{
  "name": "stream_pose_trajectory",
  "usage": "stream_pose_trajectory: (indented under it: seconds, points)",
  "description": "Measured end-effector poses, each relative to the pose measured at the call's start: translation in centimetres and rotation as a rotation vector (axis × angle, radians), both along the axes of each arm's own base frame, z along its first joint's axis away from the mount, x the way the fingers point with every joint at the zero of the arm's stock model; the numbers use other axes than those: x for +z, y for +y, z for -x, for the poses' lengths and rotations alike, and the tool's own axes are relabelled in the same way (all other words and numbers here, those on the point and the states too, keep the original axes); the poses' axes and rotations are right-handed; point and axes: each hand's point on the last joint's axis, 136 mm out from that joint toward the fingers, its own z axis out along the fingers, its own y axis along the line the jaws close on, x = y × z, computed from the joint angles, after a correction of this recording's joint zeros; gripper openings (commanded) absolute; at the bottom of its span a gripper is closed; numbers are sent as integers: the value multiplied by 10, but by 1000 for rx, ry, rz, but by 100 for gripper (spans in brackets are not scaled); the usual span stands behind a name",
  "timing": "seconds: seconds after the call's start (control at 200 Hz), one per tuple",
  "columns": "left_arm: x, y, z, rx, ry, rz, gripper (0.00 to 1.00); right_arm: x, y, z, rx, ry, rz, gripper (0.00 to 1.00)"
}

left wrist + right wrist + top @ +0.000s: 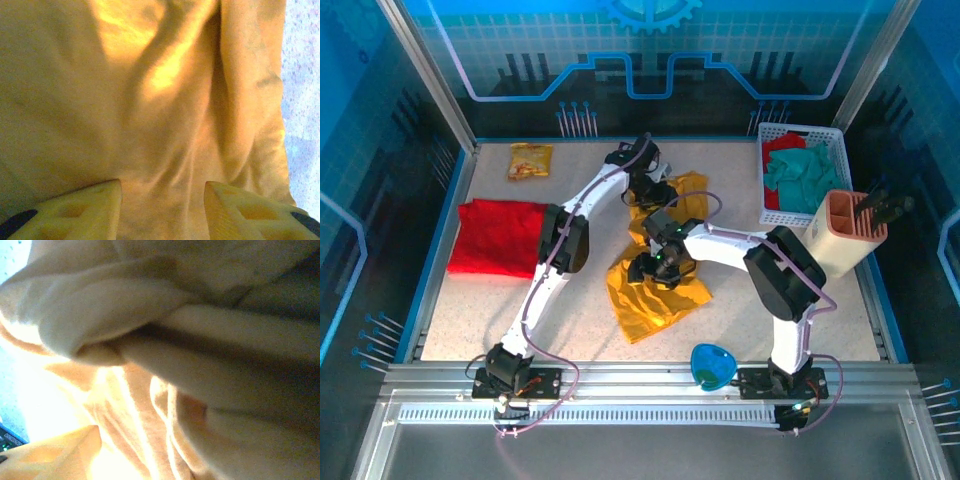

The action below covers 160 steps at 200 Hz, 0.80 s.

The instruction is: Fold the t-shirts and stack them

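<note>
**Task item: condition.** You find the mustard-yellow t-shirt (655,305) crumpled and unfolded on the table (770,315), directly under both grippers. Its cloth runs from beneath the left gripper (655,190) at its far end, past the right gripper (655,265), to a creased flap on the near side of the right jaws. In the left wrist view the cloth (150,100) lies in soft, shallow wrinkles with one deep fold ahead and to the right of the jaws. In the right wrist view it (150,305) is gathered into thick rolled folds close in front of the camera.

The red t-shirt (495,235) lies flat, well apart to the left of the left jaws.

**Jaw state.**
- Left gripper (162,186): released. Its two fingers (95,210) stand apart, and the cloth in the gap between them lies smooth.
- Right gripper: opening. One finger (60,452) shows at the lower left of the right wrist view; bunched cloth hides the rest.

**Markings.** A yellow snack packet (530,160) lies beyond and to the left of the left jaws; its print is too small to read.

**Other items.** A white basket (835,140) holding red and teal cloth sits well to the right of both jaws, with a peach tool holder (845,240) just on its near side.
</note>
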Motion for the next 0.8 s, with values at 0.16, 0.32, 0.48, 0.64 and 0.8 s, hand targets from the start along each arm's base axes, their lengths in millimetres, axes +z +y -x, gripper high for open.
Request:
stream_pose_trajectory:
  seconds: [0.16, 0.32, 0.48, 0.64, 0.8]
  points:
    - [2, -4, 22, -61, 22, -1, 53, 22, -21, 0, -30, -42, 23, 73]
    - [31, 6, 39, -57, 31, 19, 54, 68, -50, -34, -97, -152, 9, 74]
    - [93, 40, 37, 14, -60, 54, 55, 105, -69, -85, -120, -303, 68, 74]
    - [141, 83, 54, 125, -153, 62, 55, 106, -68, -136, -89, -403, 160, 75]
    - [131, 105, 108, 176, -127, 44, 55, 53, -68, -171, -31, -373, 303, 74]
